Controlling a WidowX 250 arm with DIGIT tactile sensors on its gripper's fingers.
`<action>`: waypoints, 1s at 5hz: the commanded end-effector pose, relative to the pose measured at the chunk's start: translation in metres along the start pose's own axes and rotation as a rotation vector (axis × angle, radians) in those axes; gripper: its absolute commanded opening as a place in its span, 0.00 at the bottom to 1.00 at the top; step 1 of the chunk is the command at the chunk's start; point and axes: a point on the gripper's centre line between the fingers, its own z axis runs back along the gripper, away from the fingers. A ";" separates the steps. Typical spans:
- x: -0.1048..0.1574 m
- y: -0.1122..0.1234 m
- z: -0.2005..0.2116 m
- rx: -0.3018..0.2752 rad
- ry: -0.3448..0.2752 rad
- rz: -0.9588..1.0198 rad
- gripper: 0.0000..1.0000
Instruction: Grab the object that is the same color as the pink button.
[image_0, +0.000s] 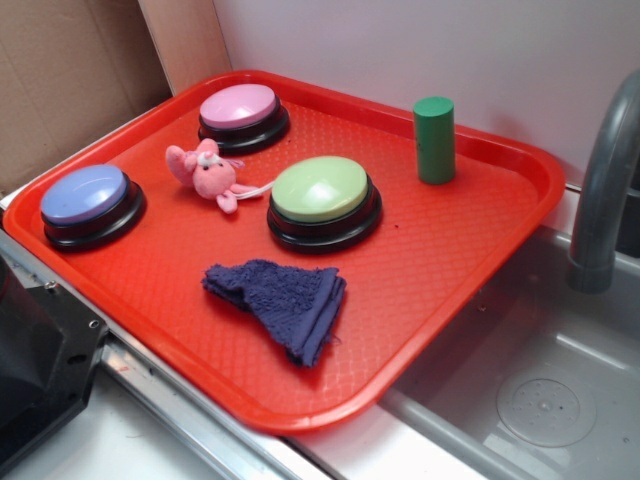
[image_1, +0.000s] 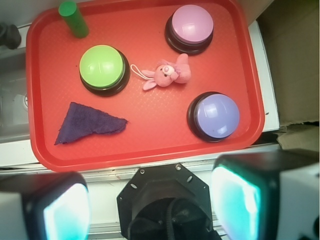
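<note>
The object, a small pink plush animal (image_0: 208, 172) (image_1: 167, 75) with a thin white tail, lies on the red tray (image_0: 440, 260) (image_1: 150, 135) between the three buttons. The pink button (image_0: 240, 108) (image_1: 192, 25) sits just behind it, near the tray's far edge. In the wrist view my gripper (image_1: 150, 205) hangs high above the tray's near side and is open. Its two fingers (image_1: 65, 210) are wide apart with nothing between them, and the plush is far from them. The exterior view does not show the gripper.
A blue-topped button (image_0: 85, 195) (image_1: 216, 114), a green-topped button (image_0: 320, 190) (image_1: 102, 66), an upright green cylinder (image_0: 434, 140) (image_1: 73, 19) and a folded dark blue cloth (image_0: 285, 300) (image_1: 87, 124) share the tray. A faucet (image_0: 605, 180) and sink (image_0: 540, 390) lie to the right. The black robot base (image_1: 165, 200) is below.
</note>
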 end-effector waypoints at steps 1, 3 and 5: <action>0.046 0.017 -0.031 0.036 -0.034 0.442 1.00; 0.068 0.040 -0.095 0.110 -0.040 0.849 1.00; 0.076 0.070 -0.141 0.204 -0.073 1.106 1.00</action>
